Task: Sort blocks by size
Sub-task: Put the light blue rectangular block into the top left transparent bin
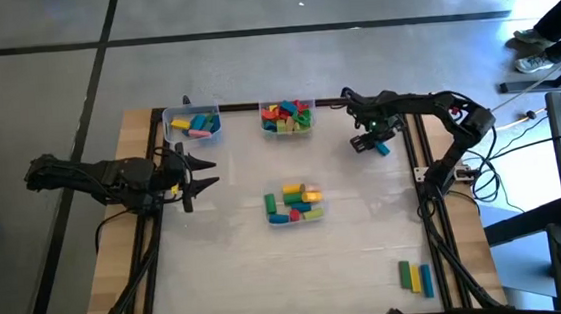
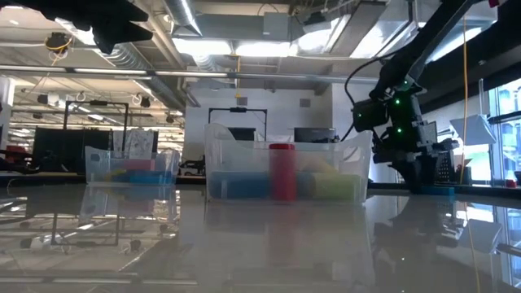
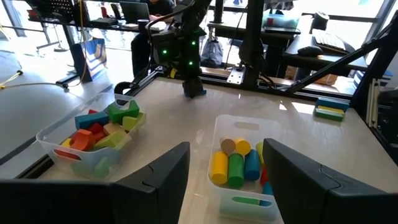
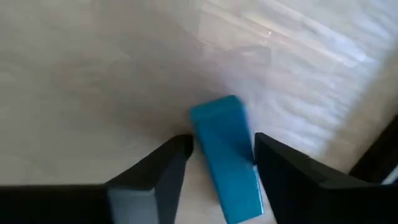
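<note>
Pale and glossy, the counter (image 1: 368, 250) carries three clear tubs: one at the far left (image 1: 192, 123), one at the far middle (image 1: 287, 116) and one nearer the centre (image 1: 294, 204), each holding a jumble of coloured blocks, presumably one tub per size class. Three more blocks (image 1: 415, 276), green, yellow and blue, lie side by side near the counter's front right corner, well apart from the tubs, and look like the stock not yet sorted. The right gripper (image 1: 377, 141) is low over the counter to the right of the far middle tub, pointing down at a blue block (image 4: 227, 155) that lies flat on the surface. In its wrist view the block sits between the two dark fingers (image 4: 168, 168) with a sliver of gap on either side, so the jaws stand partly open around it and nothing is gripped; whether they are closing to take it or have let it go cannot be told. Its place outside every tub suggests it is mid-way through a move, perhaps being re-seated for a squarer hold. The left gripper (image 1: 202, 175) waits at the left side of the counter just in front of the far left tub, jaws partly open and empty, aimed across toward the centre tub and clear of the right arm's work.
</note>
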Available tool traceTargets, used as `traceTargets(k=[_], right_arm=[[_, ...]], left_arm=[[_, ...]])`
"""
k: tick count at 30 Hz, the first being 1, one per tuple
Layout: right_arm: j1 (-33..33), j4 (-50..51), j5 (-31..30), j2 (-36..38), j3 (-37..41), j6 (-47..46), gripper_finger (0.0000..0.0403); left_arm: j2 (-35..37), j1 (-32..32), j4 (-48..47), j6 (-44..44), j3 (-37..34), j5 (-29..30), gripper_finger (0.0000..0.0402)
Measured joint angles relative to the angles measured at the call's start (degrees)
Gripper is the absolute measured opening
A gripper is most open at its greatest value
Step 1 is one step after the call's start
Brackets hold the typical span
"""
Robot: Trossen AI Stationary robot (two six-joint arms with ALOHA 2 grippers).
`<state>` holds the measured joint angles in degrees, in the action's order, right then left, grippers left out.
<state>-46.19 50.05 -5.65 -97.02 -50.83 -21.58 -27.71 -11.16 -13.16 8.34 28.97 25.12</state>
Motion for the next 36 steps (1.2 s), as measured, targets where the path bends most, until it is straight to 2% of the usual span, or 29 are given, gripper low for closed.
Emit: traceTargets(k=[7,11,15,24,28,36], right_arm=[[0.0,0.01,1.79,0.16,-0.03,2.44,0.0099],[0.08,-0.44,1.63,1.72,0.11,3.77,0.0098],[1.7,-0.66,3.12,5.87,0.44,3.92,0.0119],[10.8,-2.76,4.08,16.27,-6.16,3.38,0.0104],[15.44,-12.41,3.81,17.14,-8.64,3.21,0.0116],[22.04,-41.21,4.61,14.95,-8.98,5.43,0.012]], left_arm=[[-0.19,0.0,0.0,0.03,0.0,-0.02,0.0198],[-0.19,0.0,0.07,0.13,0.0,-0.01,0.0198],[-0.19,0.0,0.06,0.15,0.0,-0.02,0.0198],[-0.19,0.0,0.3,0.19,0.0,0.0,0.0198],[-0.19,0.0,0.31,0.47,0.0,-0.02,0.0198],[-0.19,0.0,0.3,0.52,0.0,-0.02,0.0198]])
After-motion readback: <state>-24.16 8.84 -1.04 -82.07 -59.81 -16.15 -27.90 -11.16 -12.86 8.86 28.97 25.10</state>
